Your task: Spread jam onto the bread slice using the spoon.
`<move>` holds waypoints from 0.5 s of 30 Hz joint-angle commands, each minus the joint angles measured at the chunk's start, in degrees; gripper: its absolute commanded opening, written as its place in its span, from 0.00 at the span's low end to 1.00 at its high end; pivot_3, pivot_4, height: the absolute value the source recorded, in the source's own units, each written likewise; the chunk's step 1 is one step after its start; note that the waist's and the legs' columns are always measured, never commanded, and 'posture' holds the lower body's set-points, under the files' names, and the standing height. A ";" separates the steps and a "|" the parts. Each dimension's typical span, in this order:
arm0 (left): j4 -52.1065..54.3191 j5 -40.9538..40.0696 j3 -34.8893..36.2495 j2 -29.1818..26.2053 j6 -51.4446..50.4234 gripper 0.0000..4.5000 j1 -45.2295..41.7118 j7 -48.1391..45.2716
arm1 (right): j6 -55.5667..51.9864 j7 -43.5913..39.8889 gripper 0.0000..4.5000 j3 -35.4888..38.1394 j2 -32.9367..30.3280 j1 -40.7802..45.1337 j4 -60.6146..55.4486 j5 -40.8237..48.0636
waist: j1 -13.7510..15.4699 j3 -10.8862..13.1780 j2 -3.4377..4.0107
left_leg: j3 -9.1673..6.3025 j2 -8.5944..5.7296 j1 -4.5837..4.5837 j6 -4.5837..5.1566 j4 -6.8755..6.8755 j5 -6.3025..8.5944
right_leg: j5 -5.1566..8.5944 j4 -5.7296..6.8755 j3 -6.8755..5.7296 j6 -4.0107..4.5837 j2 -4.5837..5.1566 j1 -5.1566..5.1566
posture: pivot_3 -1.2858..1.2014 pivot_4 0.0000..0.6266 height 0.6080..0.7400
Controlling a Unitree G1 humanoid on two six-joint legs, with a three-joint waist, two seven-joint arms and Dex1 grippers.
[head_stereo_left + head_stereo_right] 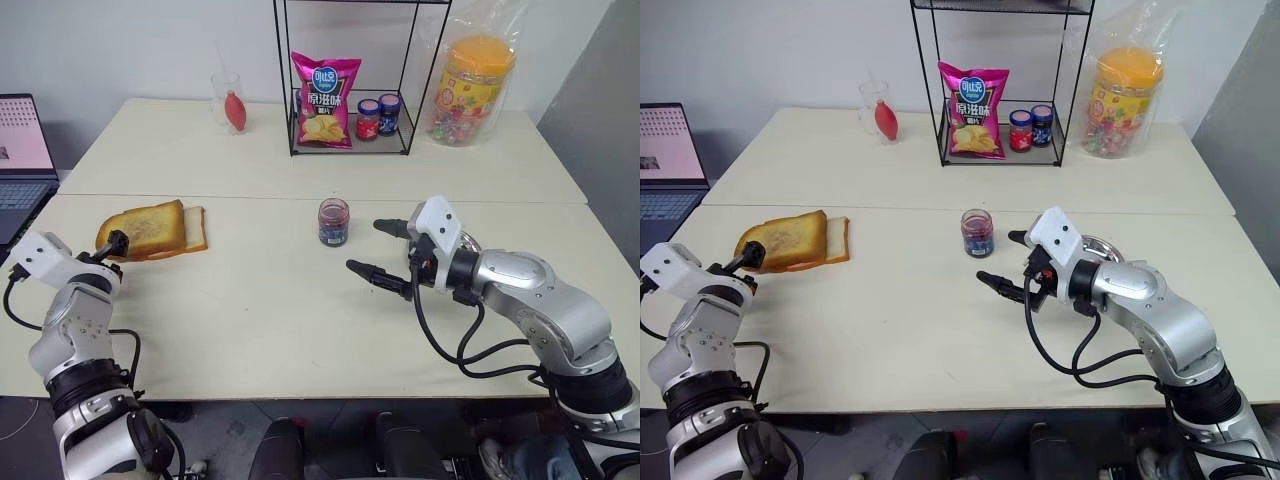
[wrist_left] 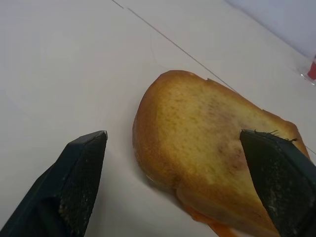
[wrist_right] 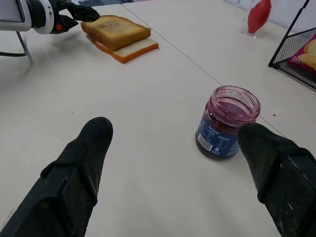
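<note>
Both our hands are wide open and hold nothing. Our left hand (image 1: 112, 243) is by the bread slice (image 1: 143, 228) on the bench's (image 1: 250, 330) left. Our right hand (image 1: 385, 250) is near the jam (image 1: 333, 222) and could tip it.

You're in a plain office or lab room: two pale benches (image 1: 260, 330) pushed together against a bare white wall (image 1: 130, 45), an open laptop (image 1: 22, 150) beyond your left hand (image 1: 112, 245).
</note>
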State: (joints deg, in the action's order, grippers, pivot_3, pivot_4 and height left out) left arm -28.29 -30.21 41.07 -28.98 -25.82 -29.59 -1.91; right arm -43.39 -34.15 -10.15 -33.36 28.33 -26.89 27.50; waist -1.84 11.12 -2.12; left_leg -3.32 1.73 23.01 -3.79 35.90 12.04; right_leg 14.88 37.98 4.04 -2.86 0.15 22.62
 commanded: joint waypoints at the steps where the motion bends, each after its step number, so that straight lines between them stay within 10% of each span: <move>1: -4.65 -0.25 0.30 -3.06 0.70 0.99 -4.42 0.23 | 0.64 -0.74 0.99 1.31 -0.97 0.96 -0.39 -1.42 | 0.07 0.02 -0.03 | -0.01 0.00 0.00 0.00 0.01 0.00 | 0.00 0.01 -0.02 0.00 0.00 0.00 | 0.52 0.24 1.00; 15: -12.11 0.80 -1.73 -4.87 2.73 0.33 -9.46 -0.11 | 0.22 -4.18 1.00 4.01 -1.42 -0.99 -3.91 2.02 | 0.19 0.03 -0.05 | -0.04 -0.01 0.02 -0.01 0.00 0.00 | -0.02 0.01 -0.05 -0.02 0.01 0.00 | 0.52 0.24 1.00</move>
State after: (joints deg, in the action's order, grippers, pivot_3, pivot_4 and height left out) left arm -41.14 -29.34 40.14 -32.65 -23.63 -37.13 -1.79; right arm -44.08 -37.38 -8.50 -34.06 27.33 -28.42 28.38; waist -1.64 11.15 -2.17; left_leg -3.37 1.71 23.03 -3.80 35.91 12.04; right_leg 14.86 37.99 3.99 -2.89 0.17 22.61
